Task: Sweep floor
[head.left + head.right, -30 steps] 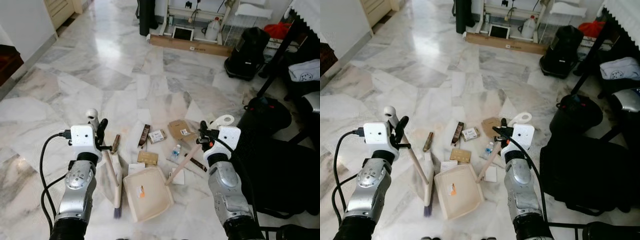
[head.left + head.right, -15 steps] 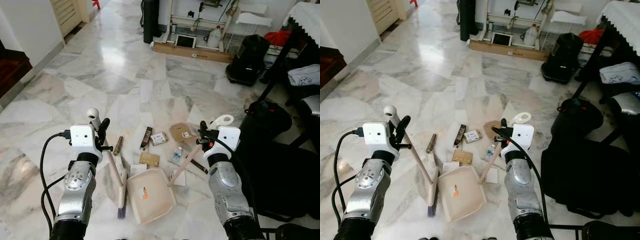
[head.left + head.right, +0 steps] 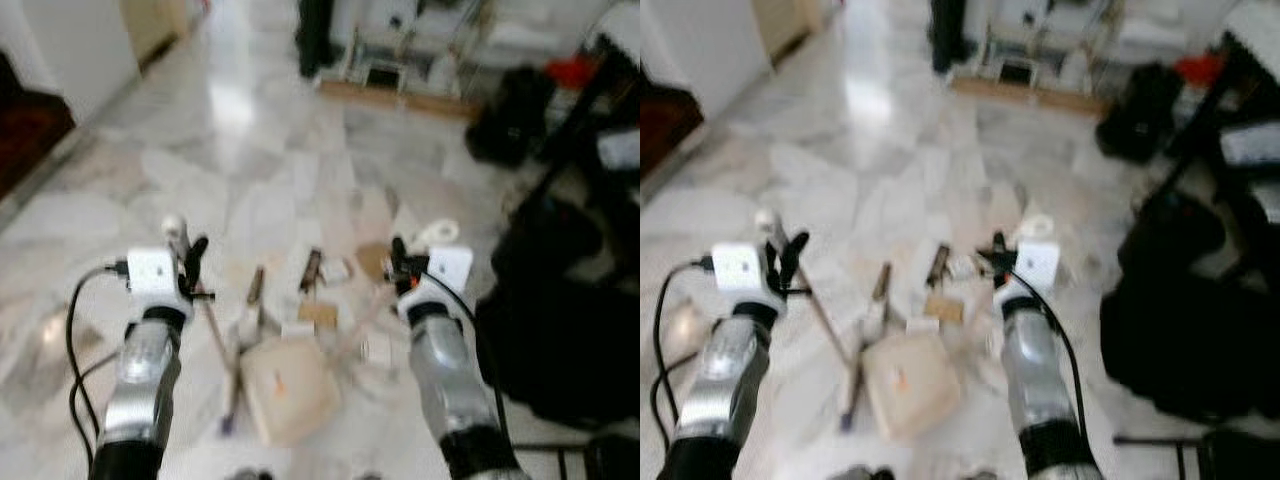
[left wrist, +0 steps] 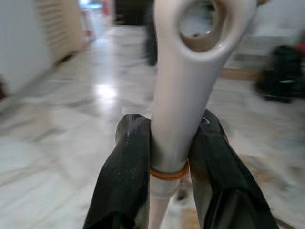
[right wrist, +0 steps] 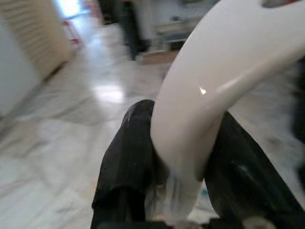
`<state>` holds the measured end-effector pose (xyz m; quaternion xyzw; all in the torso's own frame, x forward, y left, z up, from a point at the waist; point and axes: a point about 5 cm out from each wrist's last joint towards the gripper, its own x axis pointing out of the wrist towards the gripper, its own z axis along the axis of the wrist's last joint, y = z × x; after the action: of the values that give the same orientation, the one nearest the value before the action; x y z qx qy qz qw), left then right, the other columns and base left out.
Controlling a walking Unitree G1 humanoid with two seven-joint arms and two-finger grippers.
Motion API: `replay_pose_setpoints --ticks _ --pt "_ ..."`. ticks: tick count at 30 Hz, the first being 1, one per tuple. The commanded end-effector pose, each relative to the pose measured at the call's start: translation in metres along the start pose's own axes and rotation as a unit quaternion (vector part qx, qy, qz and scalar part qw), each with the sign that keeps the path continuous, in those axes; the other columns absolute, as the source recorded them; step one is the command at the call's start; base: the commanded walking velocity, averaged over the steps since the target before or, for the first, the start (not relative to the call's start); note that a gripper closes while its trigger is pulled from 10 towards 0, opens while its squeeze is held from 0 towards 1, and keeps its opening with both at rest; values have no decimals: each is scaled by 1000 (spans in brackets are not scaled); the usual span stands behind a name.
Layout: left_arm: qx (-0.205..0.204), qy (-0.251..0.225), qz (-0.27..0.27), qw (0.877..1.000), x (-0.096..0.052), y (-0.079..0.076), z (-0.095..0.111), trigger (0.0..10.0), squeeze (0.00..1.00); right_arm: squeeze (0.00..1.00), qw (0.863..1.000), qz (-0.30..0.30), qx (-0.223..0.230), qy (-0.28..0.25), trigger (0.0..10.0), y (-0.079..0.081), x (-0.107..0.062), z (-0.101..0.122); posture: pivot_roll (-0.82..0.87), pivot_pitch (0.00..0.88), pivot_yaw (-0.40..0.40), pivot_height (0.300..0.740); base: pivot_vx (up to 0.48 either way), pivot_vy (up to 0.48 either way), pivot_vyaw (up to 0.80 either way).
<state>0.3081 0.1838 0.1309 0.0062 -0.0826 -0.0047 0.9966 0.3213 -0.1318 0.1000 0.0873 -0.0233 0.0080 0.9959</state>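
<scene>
Head views are blurring and the litter is sitting farther right in view than a second ago: the robot is walking, not sweeping. Left gripper (image 4: 169,157) is pinching the broom handle (image 4: 183,90); right gripper (image 5: 176,157) is clamping the dustpan handle (image 5: 209,100). Dustpan (image 3: 285,390) is resting on the near side of the litter (image 3: 320,290), broom head beside it. Wrist views are confirming the grips; head views are showing the floor layout.

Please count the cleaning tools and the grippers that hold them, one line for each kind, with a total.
Broom: 1
Dustpan: 1
Grippers: 2, the left gripper shut on the broom, the right gripper shut on the dustpan handle
Total: 4
</scene>
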Motion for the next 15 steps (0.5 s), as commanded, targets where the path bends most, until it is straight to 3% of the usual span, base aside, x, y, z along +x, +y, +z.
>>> replay_pose_setpoints --ticks 1,15 --pt "-12 -28 -12 999 2 -3 11 10000 0 0 1000 5 -11 -20 10000 2 4 9 -1 128 -74 740 0 0 0" --pt "-17 -24 -22 999 1 -5 12 10000 0 0 1000 -1 -10 -16 10000 2 4 7 4 135 -71 740 0 0 0"
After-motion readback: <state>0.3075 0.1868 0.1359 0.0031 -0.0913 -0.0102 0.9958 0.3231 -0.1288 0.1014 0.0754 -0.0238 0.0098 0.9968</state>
